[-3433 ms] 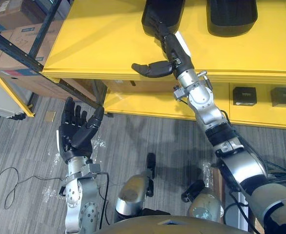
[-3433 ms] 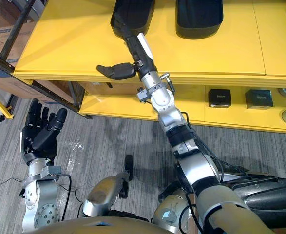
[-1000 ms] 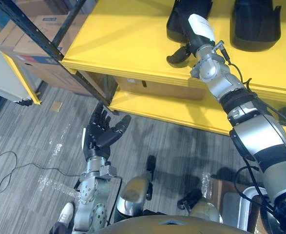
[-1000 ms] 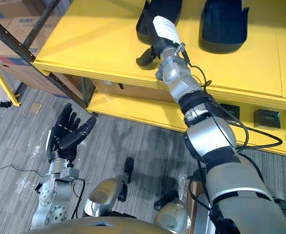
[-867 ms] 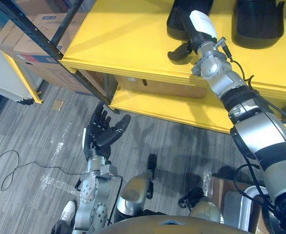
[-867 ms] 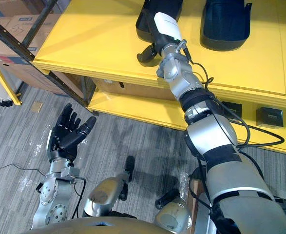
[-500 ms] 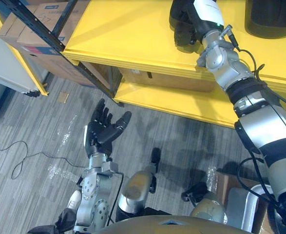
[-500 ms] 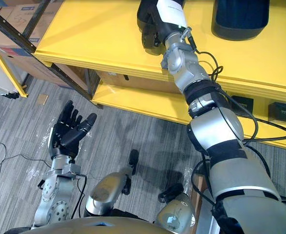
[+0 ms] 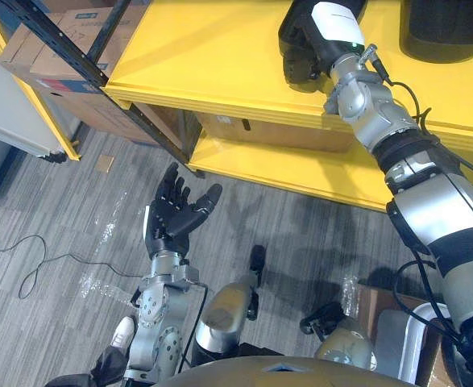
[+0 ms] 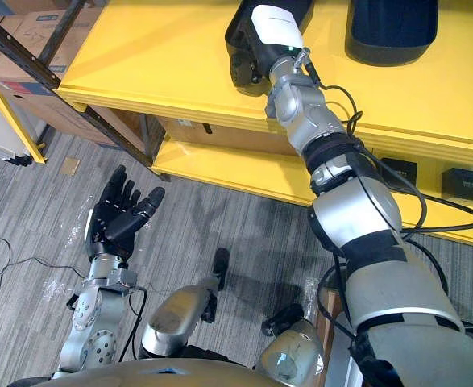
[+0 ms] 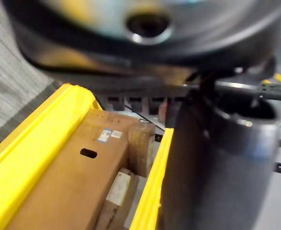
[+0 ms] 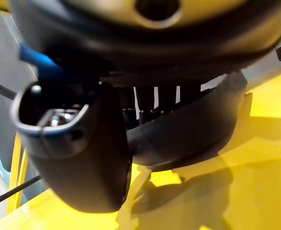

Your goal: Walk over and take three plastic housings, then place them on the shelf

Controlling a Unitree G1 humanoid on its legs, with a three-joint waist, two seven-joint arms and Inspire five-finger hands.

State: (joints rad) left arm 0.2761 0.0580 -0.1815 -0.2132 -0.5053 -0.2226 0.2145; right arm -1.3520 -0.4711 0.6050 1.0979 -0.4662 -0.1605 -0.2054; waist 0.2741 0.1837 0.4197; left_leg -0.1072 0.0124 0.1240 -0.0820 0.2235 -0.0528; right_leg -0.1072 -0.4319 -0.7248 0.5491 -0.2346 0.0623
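1. Closed since a second ago, the right hand (image 9: 334, 31) is clamped on the plastic housing (image 9: 290, 34) near the yellow shelf's (image 9: 204, 64) front edge.
2. Bare shelf is left open leftwards of it.
3. The left hand (image 9: 172, 223) is held spread below the shelf.
4. Labels on the cardboard box (image 9: 55, 56) cannot be read.

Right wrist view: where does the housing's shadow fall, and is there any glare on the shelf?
Right wrist view: the housing casts a dark shadow on the shelf beneath it, with one lit yellow patch inside the shadow; no glare. Left eye view: the shelf top shows no glare.
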